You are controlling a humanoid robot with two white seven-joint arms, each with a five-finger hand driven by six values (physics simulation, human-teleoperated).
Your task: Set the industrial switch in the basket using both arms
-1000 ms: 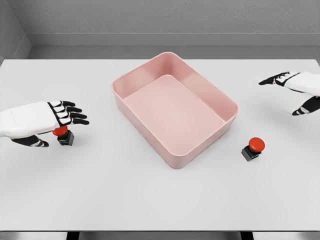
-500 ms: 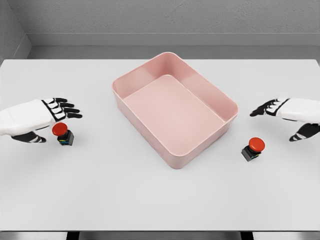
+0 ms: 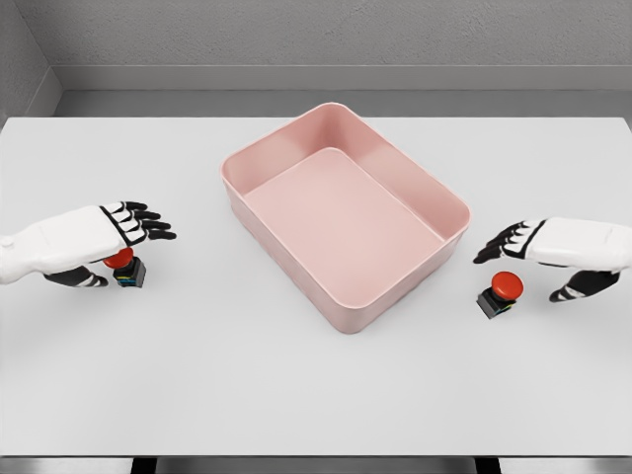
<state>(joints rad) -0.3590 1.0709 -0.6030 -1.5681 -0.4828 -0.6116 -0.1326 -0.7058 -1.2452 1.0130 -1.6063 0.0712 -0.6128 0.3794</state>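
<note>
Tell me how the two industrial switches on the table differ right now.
The left switch sits left of the pink basket, its red cap partly covered by the left robot hand. The right switch sits at the basket's right, fully visible, with the right robot hand just beside and above it. Both have red caps on dark bases and stand on the table, outside the basket.

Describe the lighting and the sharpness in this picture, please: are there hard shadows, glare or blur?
Head view: even, soft light, only faint shadows under the pink basket and both switches; no glare on the white table; everything is sharp, including the left hand and right hand.
</note>
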